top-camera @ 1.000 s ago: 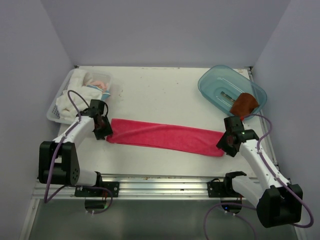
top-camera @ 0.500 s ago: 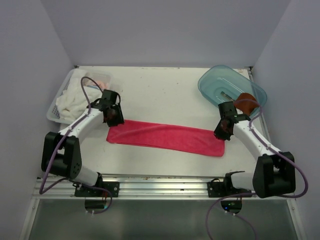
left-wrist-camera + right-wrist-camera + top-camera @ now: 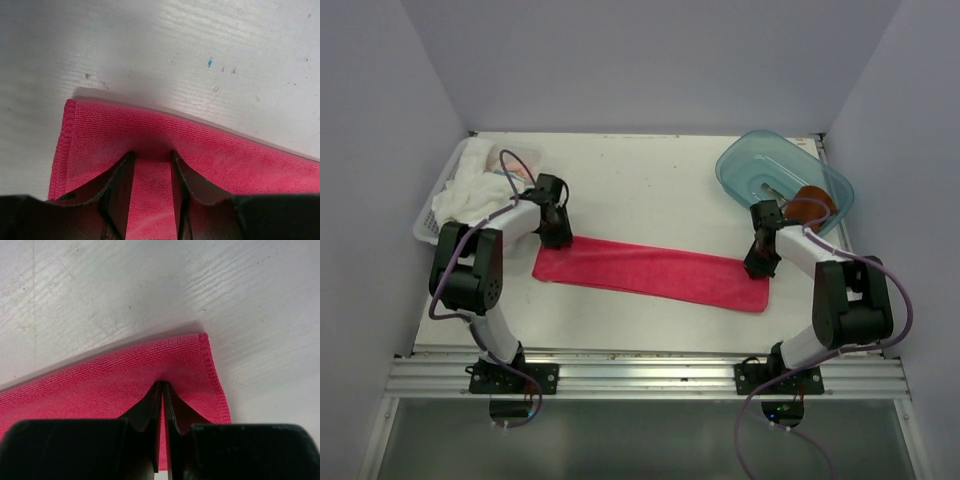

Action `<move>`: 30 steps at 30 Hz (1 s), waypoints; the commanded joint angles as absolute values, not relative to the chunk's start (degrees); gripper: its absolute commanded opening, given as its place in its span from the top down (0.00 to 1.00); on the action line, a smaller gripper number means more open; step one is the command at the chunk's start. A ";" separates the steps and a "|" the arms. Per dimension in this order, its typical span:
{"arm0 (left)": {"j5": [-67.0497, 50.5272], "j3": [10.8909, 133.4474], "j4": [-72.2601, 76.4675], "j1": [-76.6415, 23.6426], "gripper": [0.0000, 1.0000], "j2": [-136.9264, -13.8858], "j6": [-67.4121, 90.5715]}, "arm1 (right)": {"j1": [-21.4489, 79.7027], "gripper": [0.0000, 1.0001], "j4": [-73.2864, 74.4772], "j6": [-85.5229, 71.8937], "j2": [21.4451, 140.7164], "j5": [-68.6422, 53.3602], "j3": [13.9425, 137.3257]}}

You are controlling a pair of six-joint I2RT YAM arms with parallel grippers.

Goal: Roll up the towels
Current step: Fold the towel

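**Corners of the pink-red towel (image 3: 650, 272) under both arms**

From where I stand, the pink-red towel lies unrolled and flat, a long strip running across the middle of the table (image 3: 650, 180), slanting a little nearer toward its right end.

The left gripper (image 3: 558, 238) is down on the towel's far left corner. Its wrist view shows the fingers (image 3: 120, 190) standing apart, tips on the cloth just inside the far hem, with red fabric showing in the gap between them. I cannot tell whether any of it is bunched up or gripped.

The right gripper (image 3: 757, 265) sits at the far right corner. Its fingers (image 3: 145, 415) are pressed almost together, with only a thin sliver of red between them, pinching the towel just inside the stitched end hem.

The rust-brown towel (image 3: 810, 205) sits bunched in the blue tub (image 3: 750, 165) at the far right, just beyond the right arm. At the far left, a white basket (image 3: 425, 228) holds white cloths (image 3: 460, 200).
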State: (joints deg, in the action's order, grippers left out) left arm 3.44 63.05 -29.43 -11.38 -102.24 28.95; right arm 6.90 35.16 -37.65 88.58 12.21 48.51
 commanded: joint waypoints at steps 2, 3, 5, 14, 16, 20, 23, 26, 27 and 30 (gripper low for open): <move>5.89 63.90 -28.04 -8.35 0.61 -104.33 27.86 | 4.57 0.91 32.61 -36.30 89.30 14.33 47.38; 5.45 64.16 -28.04 -8.09 0.61 -104.59 27.86 | 4.31 0.91 32.61 -36.12 89.12 14.24 47.29; 5.45 64.60 -28.12 -7.91 0.61 -104.68 27.95 | 4.31 0.92 32.78 -35.77 87.90 13.45 47.02; 3.34 67.32 -30.06 -8.17 0.61 -101.69 27.16 | 3.43 0.72 37.88 -34.28 75.86 14.68 46.76; 2.55 67.76 -30.58 -9.05 0.60 -100.11 26.90 | 2.20 0.67 38.58 -34.19 74.80 13.54 46.23; 1.41 67.85 -31.46 -10.28 0.59 -98.09 27.07 | 1.85 0.59 37.71 -34.19 75.58 10.56 43.34; 0.88 67.50 -32.08 -10.46 0.59 -96.51 26.98 | 1.85 0.54 36.57 -34.19 76.55 9.15 41.41; 0.44 66.45 -32.52 -10.46 0.59 -95.28 26.54 | 1.85 0.48 34.81 -33.40 78.65 7.13 40.34; 0.35 66.18 -32.61 -10.46 0.59 -95.01 26.46 | 1.85 0.48 34.20 -33.31 79.62 6.68 40.25; 0.53 64.70 -32.26 -10.46 0.59 -95.01 26.37 | 1.85 0.51 32.35 -33.66 82.88 5.28 39.55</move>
State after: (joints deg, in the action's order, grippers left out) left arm 1.21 65.43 -31.79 -10.33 -96.71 27.79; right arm 1.89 35.35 -34.26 80.42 7.86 40.58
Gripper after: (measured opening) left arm 0.407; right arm 0.495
